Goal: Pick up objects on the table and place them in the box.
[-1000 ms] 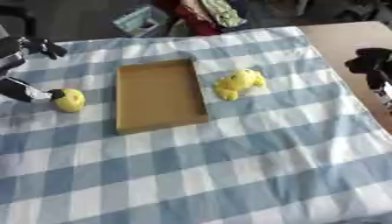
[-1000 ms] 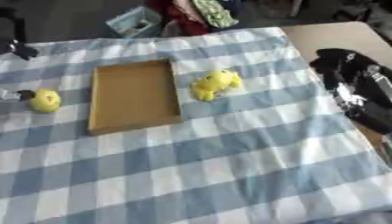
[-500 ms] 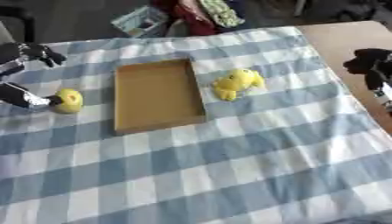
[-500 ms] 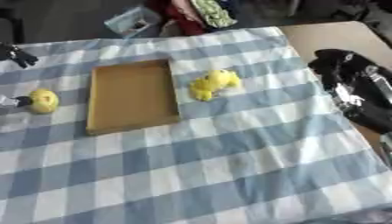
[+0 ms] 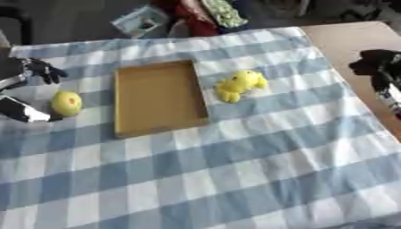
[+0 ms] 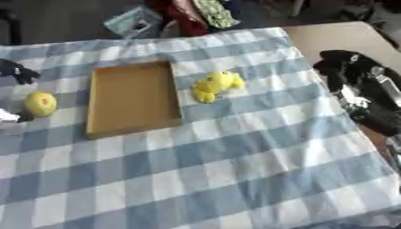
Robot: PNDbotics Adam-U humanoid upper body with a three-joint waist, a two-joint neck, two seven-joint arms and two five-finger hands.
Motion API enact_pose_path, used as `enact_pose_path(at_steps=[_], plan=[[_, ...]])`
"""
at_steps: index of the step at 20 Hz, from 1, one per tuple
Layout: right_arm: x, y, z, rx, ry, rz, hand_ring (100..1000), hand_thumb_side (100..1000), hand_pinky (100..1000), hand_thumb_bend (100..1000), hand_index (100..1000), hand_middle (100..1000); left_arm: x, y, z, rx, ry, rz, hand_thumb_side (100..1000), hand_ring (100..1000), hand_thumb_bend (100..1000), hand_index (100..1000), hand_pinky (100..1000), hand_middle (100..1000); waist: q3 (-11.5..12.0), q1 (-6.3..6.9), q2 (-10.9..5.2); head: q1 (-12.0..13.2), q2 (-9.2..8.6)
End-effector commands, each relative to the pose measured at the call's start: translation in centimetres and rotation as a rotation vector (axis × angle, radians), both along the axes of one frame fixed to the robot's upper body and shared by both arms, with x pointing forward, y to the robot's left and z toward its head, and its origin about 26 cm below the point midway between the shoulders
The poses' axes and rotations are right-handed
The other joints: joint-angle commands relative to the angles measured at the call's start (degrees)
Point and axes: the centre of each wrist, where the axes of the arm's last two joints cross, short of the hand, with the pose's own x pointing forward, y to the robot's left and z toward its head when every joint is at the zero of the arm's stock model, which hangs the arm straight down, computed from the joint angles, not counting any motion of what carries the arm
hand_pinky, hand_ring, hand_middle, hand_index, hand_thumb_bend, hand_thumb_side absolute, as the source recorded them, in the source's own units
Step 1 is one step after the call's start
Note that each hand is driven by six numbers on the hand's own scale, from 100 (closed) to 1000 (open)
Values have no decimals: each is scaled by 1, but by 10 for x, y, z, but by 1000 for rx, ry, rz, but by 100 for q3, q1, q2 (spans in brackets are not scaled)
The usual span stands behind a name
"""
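Note:
A shallow brown cardboard box (image 5: 160, 98) lies open on the checked cloth, left of centre, with nothing inside. A round yellow fruit (image 5: 66, 103) sits to its left. A yellow plush toy (image 5: 239, 85) lies just right of the box. My left hand (image 5: 23, 112) comes in at the left edge and is open. Its thumb lies low at the fruit's near left side, and its dark fingers (image 5: 43, 70) are spread above the fruit without touching it. My right hand (image 6: 356, 82) hangs relaxed and open at the right edge, well away from the toy.
A blue and white checked cloth (image 5: 235, 170) covers the table. A bare tan tabletop (image 5: 352, 38) shows at the far right. Beyond the far edge lie bundled clothes (image 5: 215, 13) and a flat pale item (image 5: 141, 20).
My left hand has come down closer to the yellow fruit, fingers lowering toward it. The fruit, box, toy and right hand have barely moved.

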Motion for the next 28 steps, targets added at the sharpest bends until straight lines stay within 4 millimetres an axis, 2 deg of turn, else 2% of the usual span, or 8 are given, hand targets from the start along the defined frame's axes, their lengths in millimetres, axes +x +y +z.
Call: enact_pose_path(at_steps=[1,6,21,28], plan=[[0,-3,7,-4,-18,3,817,601,831,100,854,698,-1,5,9,20,-34,13,440,586,577,847,687,580,-1,-8,-75,-22,-39],[1,-3,7,-3,-16,4,817,602,831,100,854,698,-1,4,4,14,-53,21,351,552,567,820,663,542,-4,-9,-68,-19,-41],[1,-3,6,-1,-13,6,817,602,832,100,854,698,2,-3,-9,38,-121,30,355,415,501,657,575,389,33,-43,-47,87,-39],[2,-2,6,0,-14,9,818,601,832,100,854,698,3,-3,-10,55,-148,35,336,359,429,601,542,329,62,-77,-41,82,-51]])
